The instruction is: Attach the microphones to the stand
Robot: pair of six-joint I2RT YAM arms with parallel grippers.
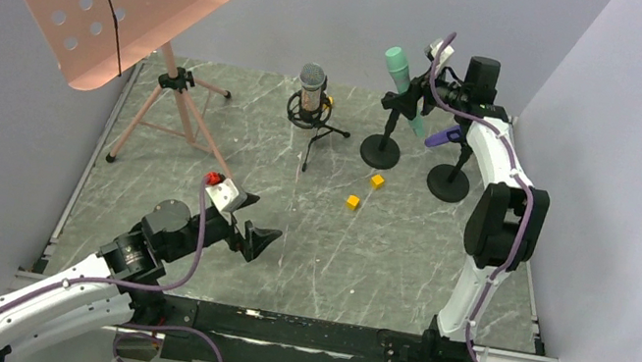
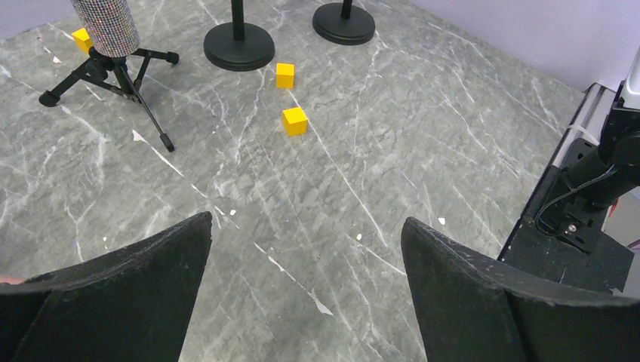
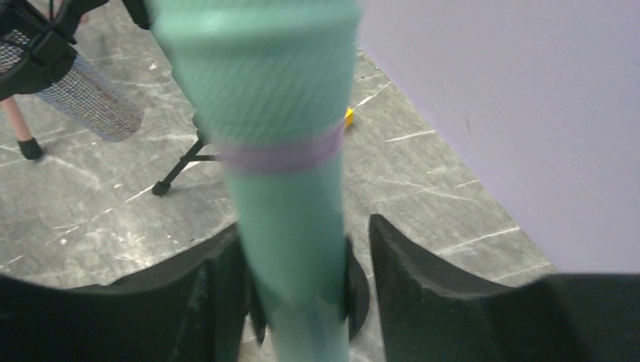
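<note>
right gripper jaws are released around the mint green microphone on its stand; retreat straight, without nudging it. left gripper jaws released too.

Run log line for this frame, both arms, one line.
left claw: open, empty | right claw: open around mint green microphone | purple microphone: in stand | silver microphone: on tripod

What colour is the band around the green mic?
Pale purple band on the mint green microphone; right wrist view shows it best.
</note>
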